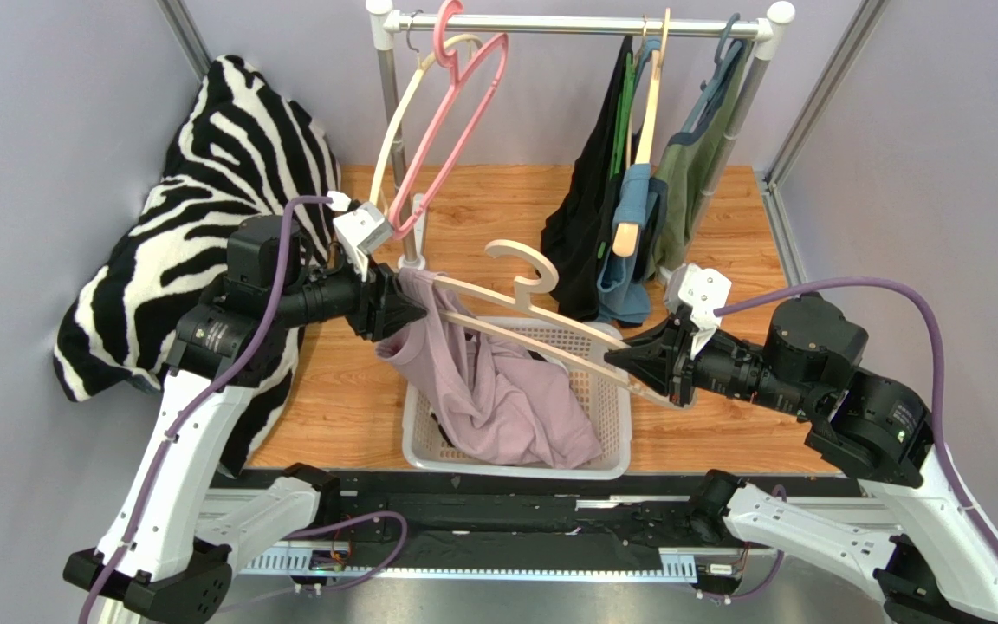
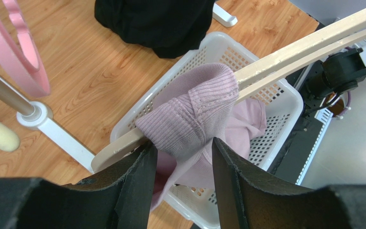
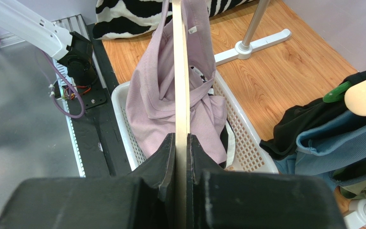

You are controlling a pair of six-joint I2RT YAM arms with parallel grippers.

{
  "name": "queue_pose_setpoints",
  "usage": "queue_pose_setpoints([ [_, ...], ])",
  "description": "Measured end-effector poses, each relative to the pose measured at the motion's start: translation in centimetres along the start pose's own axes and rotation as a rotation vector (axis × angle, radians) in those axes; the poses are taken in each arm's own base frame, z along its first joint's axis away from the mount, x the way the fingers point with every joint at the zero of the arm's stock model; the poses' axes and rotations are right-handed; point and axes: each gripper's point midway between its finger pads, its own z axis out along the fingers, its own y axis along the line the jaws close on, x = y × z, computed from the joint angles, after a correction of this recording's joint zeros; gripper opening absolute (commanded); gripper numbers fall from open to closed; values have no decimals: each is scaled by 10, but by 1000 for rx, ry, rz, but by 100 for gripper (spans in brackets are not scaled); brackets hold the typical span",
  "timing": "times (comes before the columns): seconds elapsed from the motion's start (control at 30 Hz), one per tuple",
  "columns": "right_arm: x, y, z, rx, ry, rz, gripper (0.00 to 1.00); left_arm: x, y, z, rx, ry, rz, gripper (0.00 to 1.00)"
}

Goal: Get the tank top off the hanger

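The lilac tank top [image 1: 491, 390] drapes from the wooden hanger's [image 3: 180, 71] left end into the white basket [image 1: 615, 429] at the tabletop's near edge. The left gripper [image 2: 184, 148] has its jaws apart around the top's shoulder – the right gripper [image 3: 180, 143] is clamped on the hanger's other end

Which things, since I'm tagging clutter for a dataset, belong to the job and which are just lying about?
Job: lilac tank top; wooden hanger carrying it; left gripper at its strap; right gripper shut on the hanger's arm; white basket underneath.
Lying about: zebra-print cushion; pink hanger; clothes rail; hung garments on it.
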Motion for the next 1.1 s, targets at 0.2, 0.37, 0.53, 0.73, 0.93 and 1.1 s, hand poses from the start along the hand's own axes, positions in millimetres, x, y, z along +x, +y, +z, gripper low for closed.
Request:
queue_pose_setpoints([
  [0.2, 0, 1, 0, -4, 0, 1, 0, 2, -2, 7, 35, 13, -25, 20],
  [0.37, 0, 1, 0, -3, 0, 0, 0, 2, -4, 8, 54, 18, -32, 0],
  [0.53, 0, 0, -2, 1, -4, -2, 0, -17, -10, -7, 43, -18, -6, 0],
  [0.73, 6, 0, -14, 24, 6, 0, 0, -59, -19, -39, -7, -119, 67, 0],
  [0.93, 14, -3, -55, 103, 0, 0, 0, -85, -23, -50, -16, -168, 106, 0],
  [1.1, 4, -10, -107, 218, -86, -2, 0, -95, -35, -39, 67, -149, 134, 0],
])
